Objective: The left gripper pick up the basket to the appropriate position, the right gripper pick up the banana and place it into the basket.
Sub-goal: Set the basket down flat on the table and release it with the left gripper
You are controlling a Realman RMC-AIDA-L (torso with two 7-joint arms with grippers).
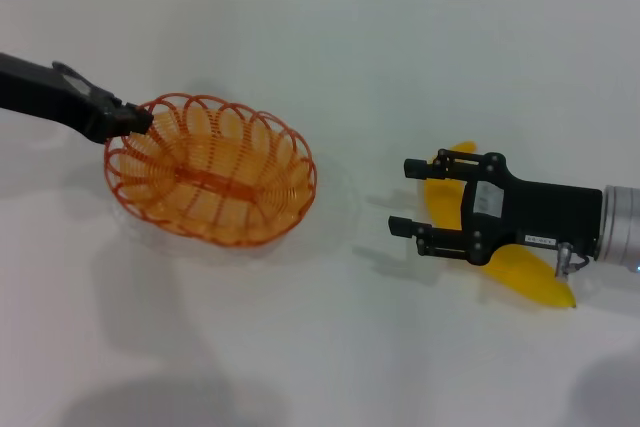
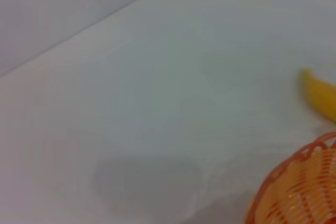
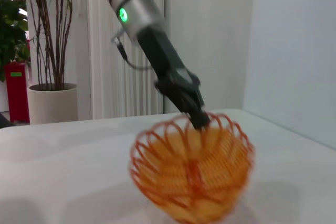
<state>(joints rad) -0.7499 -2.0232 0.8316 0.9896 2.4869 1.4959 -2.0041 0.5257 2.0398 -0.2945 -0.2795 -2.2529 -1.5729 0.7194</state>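
The basket [image 1: 211, 168] is the landmark here. It is on the left part of the white table [image 1: 400, 57], and in the right wrist view it looks tilted, with a shadow under it; I cannot tell if it touches the table. The left gripper [image 1: 133, 121] is at the rim of the basket on the robot's left side, and its jaws are pressed together on the orange wire there. In the right wrist view the same gripper [image 3: 198, 118] comes down on the far rim of the basket [image 3: 191, 174].

The banana [image 1: 520, 269] lies on the table well to the right of the basket. The right gripper [image 1: 405, 197] hangs over the banana, pointing toward the basket, with its jaws spread and pinching nothing.

The left wrist view shows only one edge of the basket [image 2: 296, 190] and the tip of the banana [image 2: 320, 95] beyond it.
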